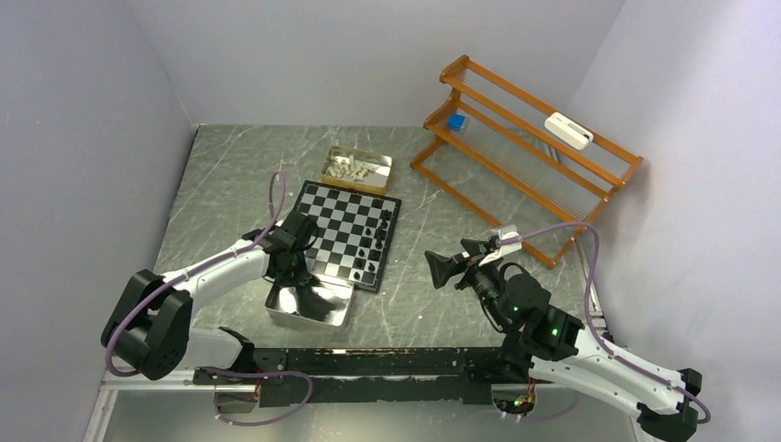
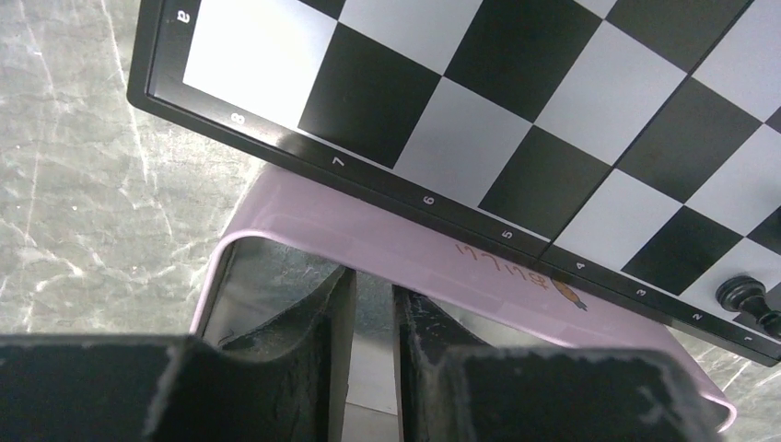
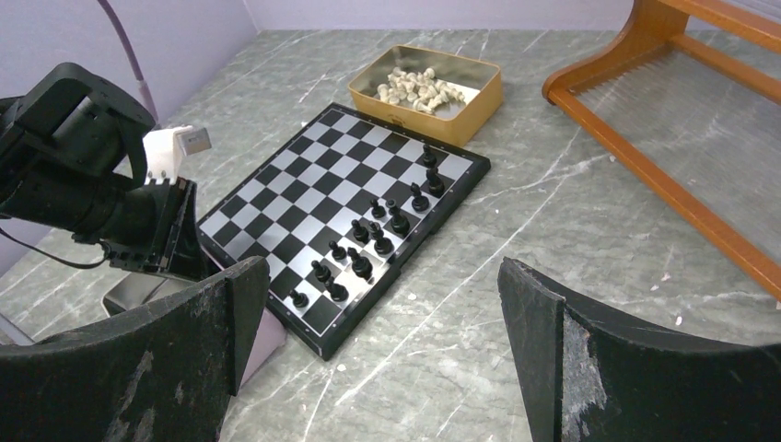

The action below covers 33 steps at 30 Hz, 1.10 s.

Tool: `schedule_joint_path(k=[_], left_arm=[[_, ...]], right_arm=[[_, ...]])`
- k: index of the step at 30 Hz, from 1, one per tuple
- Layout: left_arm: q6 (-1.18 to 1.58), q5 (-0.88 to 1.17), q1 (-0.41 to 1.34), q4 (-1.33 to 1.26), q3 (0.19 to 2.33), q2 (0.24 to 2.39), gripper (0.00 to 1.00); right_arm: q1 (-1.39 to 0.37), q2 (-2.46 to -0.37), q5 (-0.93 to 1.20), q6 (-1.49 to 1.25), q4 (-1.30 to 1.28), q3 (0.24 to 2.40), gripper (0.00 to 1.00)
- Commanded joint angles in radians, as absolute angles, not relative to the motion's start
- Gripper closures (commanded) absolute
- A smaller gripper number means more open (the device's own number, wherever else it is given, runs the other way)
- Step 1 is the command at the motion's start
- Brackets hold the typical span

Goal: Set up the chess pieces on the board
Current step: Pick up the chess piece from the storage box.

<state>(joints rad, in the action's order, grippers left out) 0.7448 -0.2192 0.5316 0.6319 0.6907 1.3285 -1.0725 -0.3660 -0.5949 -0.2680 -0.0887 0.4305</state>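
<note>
The chequered board (image 1: 343, 226) lies mid-table. Several black chess pieces (image 1: 376, 241) stand along its right side, also seen from the right wrist as black pieces (image 3: 368, 241). One black piece (image 2: 744, 296) stands at the board's near corner. Cream-white pieces (image 1: 353, 168) lie heaped in a gold tin (image 3: 470, 101) behind the board. My left gripper (image 1: 293, 272) reaches down into a metal tray (image 2: 414, 253) by the board's near edge. Its fingers (image 2: 333, 341) stand a narrow gap apart with nothing visible between them. My right gripper (image 1: 445, 267) hovers wide open and empty, right of the board.
The silver tray (image 1: 308, 308) with pink sides touches the board's near edge (image 2: 433, 204). An orange wooden rack (image 1: 525, 157) fills the back right, holding a blue block (image 1: 456, 121) and a white device (image 1: 568, 130). Purple walls enclose the marble table (image 1: 230, 184).
</note>
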Motion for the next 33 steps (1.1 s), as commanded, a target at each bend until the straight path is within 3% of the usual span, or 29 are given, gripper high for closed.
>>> schedule_joint_path(k=[1, 8, 15, 33], left_arm=[[0.72, -0.182, 0.524, 0.558, 0.677, 1.331, 0.74], [0.74, -0.189, 0.525, 0.611, 0.692, 1.307, 0.74], [0.78, -0.273, 0.525, 0.633, 0.692, 1.205, 0.63], [0.777, -0.312, 0.524, 0.592, 0.693, 1.29, 0.69]], right_arm=[[-1.069, -0.362, -0.609, -0.27, -0.085, 0.429, 0.0], [-1.069, -0.37, -0.606, -0.272, -0.077, 0.426, 0.0], [-1.069, -0.371, -0.598, -0.281, -0.072, 0.42, 0.0], [-1.069, -0.348, -0.608, -0.282, -0.089, 0.42, 0.0]])
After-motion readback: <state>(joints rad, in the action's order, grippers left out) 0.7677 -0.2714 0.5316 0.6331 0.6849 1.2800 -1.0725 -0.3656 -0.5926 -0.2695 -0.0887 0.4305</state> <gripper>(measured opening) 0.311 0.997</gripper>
